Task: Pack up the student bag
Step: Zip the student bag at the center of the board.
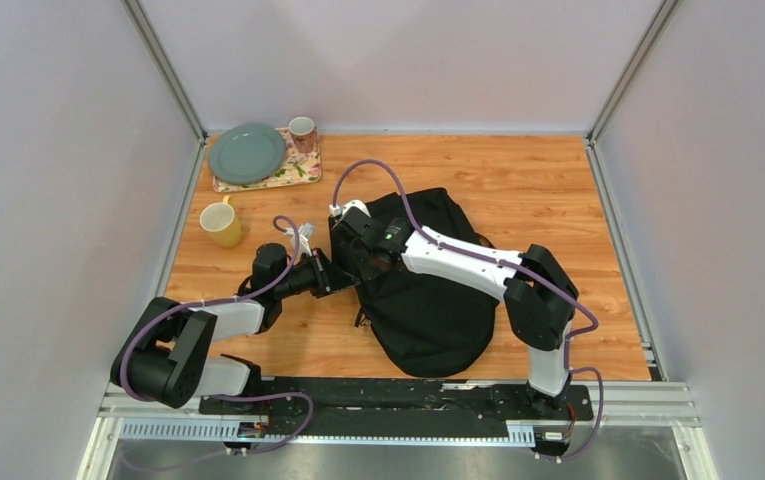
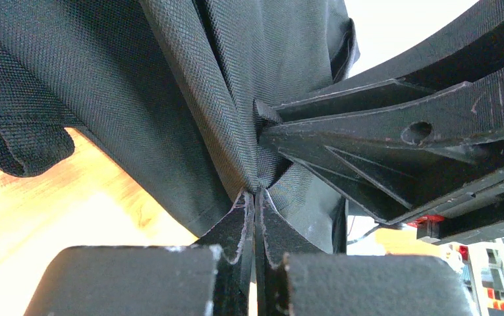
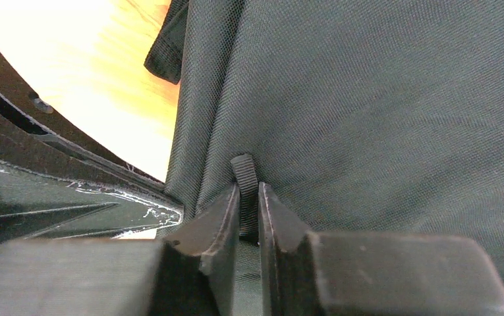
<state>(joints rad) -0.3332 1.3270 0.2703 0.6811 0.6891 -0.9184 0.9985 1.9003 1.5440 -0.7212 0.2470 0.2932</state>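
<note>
Black fingers of the left gripper (image 2: 255, 201) fill the bottom of the left wrist view. They are pressed together on a fold of woven fabric from the student bag (image 2: 104, 79). At the bottom of the right wrist view, the right gripper (image 3: 249, 197) is narrowed onto a ribbed black strip (image 3: 244, 172) that stands out from the bag's cloth.

From overhead, the bag is large, black and soft. It lies flat at the centre of the wooden table (image 1: 528, 180), slightly toward the lower edge. Both arms meet at its left side, their grippers just beside each other.

In the upper left of the frame stands a yellow mug (image 1: 220, 224). Beyond it, a green plate (image 1: 247, 153) and a patterned mug (image 1: 302, 132) sit on a floral mat (image 1: 303, 172).
</note>
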